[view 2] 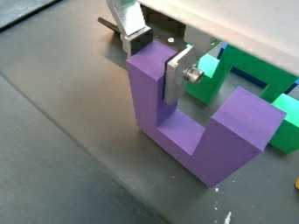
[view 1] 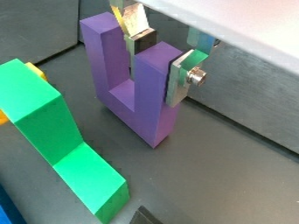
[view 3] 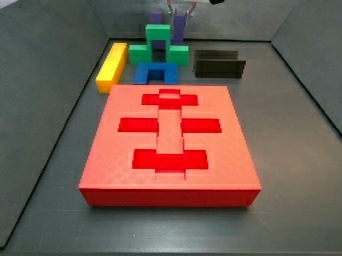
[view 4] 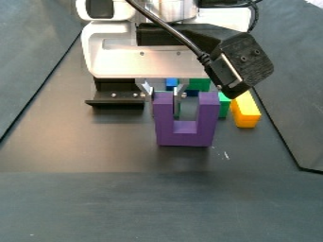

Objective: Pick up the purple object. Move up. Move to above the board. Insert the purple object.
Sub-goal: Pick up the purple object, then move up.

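The purple object (view 1: pixel 140 96) is a U-shaped block standing on the dark floor with its prongs up; it also shows in a wrist view (view 2: pixel 193 131) and a side view (view 4: pixel 183 120). My gripper (view 1: pixel 162 54) straddles one prong, one silver finger (view 1: pixel 183 79) flat on its outer face, the other in the slot (view 2: pixel 180 74). Both plates lie flush against the prong, so the gripper (view 2: pixel 156 57) is shut on it. The red board (view 3: pixel 167 135) with cross- and bar-shaped recesses lies in the near half of the floor, away from the gripper (view 3: pixel 178 15).
A green block (view 1: pixel 52 131) stands close beside the purple one, also seen in a side view (view 3: pixel 160 42). A blue block (view 3: pixel 158 72) and a yellow bar (view 3: pixel 111 62) lie past the board. The dark fixture (view 3: pixel 218 65) stands to their right. The white robot hand (view 4: pixel 132 47) is above the purple block.
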You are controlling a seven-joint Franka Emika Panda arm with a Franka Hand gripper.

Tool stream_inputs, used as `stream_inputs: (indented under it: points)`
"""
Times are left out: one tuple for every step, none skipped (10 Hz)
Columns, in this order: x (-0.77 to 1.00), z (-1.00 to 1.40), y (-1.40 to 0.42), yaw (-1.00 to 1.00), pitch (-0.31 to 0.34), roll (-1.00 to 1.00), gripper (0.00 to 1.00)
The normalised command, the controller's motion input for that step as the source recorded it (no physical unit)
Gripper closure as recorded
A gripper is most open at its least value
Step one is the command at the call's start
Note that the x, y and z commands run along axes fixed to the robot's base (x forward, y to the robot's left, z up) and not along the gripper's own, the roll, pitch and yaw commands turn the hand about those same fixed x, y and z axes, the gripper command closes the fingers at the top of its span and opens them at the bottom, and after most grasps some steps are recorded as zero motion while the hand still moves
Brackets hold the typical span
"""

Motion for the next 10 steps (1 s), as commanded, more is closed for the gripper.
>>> stream_inputs:
  points:
    - [0.00, 0.00, 0.00, 0.00, 0.000, 0.00, 1.00]
    - [0.00, 0.00, 0.00, 0.00, 0.000, 0.00, 1.00]
    - [0.00, 0.00, 0.00, 0.00, 0.000, 0.00, 1.00]
    - [0.00, 0.00, 0.00, 0.00, 0.000, 0.00, 1.00]
    - [0.00, 0.00, 0.00, 0.00, 0.000, 0.00, 1.00]
    - [0.00, 0.00, 0.00, 0.00, 0.000, 0.00, 1.00]
    - [0.00, 0.00, 0.00, 0.00, 0.000, 0.00, 1.00]
    - [0.00, 0.00, 0.00, 0.00, 0.000, 0.00, 1.00]
    - [0.00, 0.83, 0.00, 0.00, 0.000, 0.00, 1.00]
    - [0.02, 0.81, 0.01, 0.02, 0.004, 0.00, 1.00]
